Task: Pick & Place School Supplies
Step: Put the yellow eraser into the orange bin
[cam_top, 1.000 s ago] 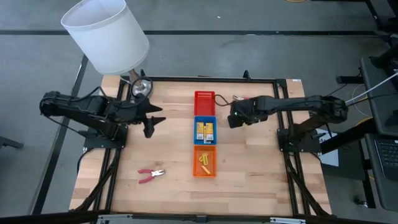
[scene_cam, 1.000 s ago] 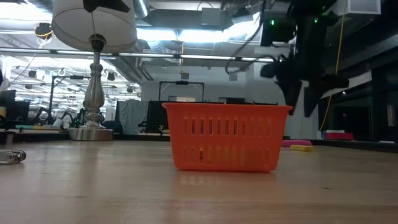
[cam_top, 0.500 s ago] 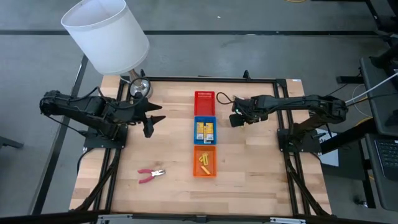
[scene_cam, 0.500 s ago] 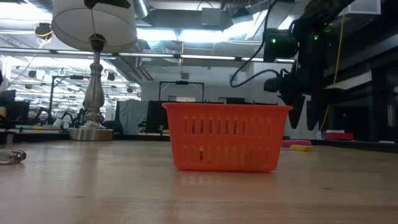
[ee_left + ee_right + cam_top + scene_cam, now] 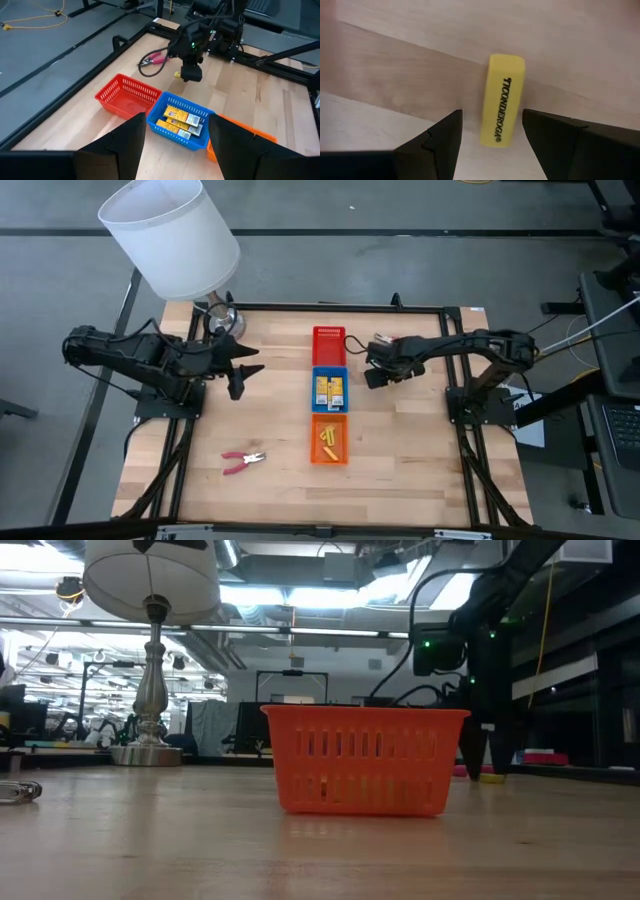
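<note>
- Right gripper [image 5: 490, 137]: lowered over a yellow stick [image 5: 503, 106] printed with dark lettering, fingers spread to either side of it, not touching, nothing grasped. Stick flat on the table [image 5: 420, 440], beside the trays toward the right edge.
- Left gripper [image 5: 243, 372]: held near the left edge, by the lamp [image 5: 172, 235], fingers apart, empty.
- Blue tray [image 5: 330, 370], table centre: yellow packets [image 5: 330, 392] inside.
- Orange tray [image 5: 329, 460]: yellow sticks [image 5: 328, 440] inside.
- Red tray [image 5: 328, 333]: toward the far edge.
- Red-handled pliers [image 5: 243, 462]: flat near the front-left corner.
- Second red-handled tool [image 5: 152, 59]: near the far edge, beside the right arm.
</note>
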